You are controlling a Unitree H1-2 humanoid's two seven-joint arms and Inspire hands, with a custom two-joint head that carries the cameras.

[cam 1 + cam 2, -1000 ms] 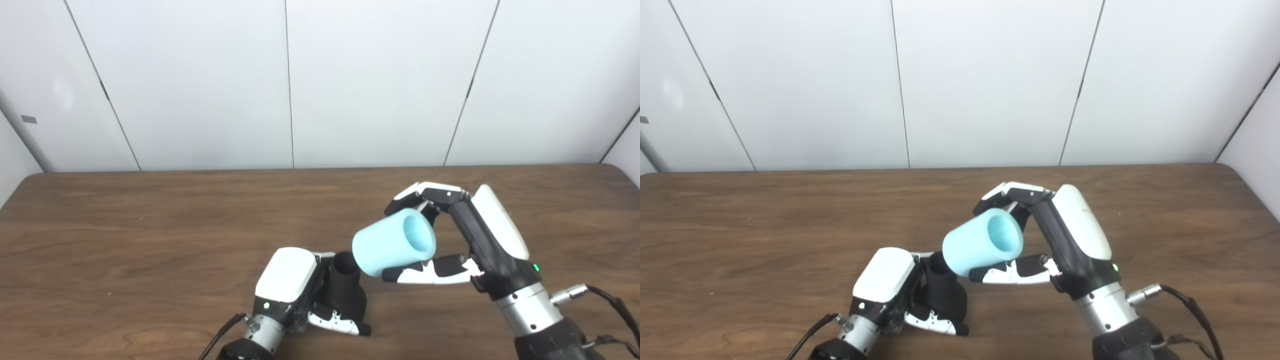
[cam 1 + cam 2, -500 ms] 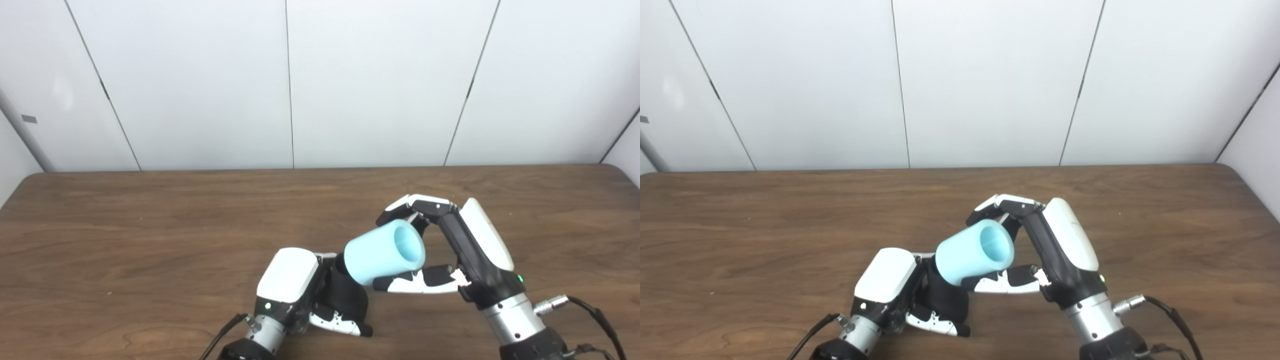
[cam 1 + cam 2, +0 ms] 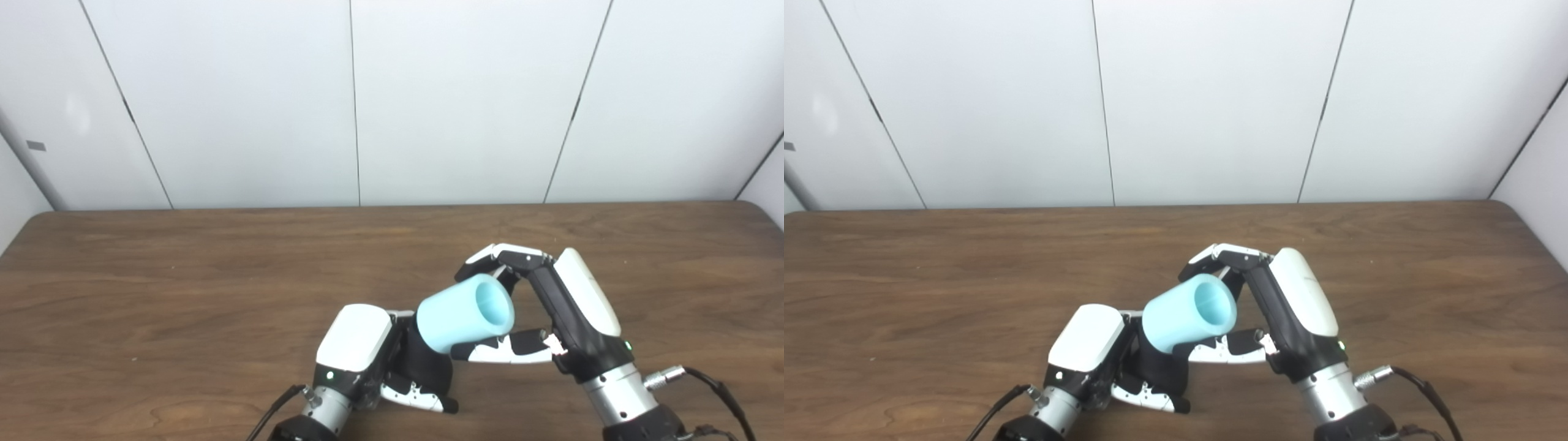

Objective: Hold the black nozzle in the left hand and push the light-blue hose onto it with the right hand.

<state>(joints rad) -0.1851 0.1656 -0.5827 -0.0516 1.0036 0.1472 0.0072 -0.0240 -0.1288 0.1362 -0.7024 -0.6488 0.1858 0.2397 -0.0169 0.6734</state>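
Lowered light-blue hose (image 3: 463,312) in right hand (image 3: 554,306), meeting black nozzle (image 3: 425,367)

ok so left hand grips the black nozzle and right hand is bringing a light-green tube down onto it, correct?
Not quite: the short, wide tube in the right hand is light blue, not light green, as the left eye view shows. The rest holds: the left hand grips the black plastic nozzle, and the tube's lower end meets its top.
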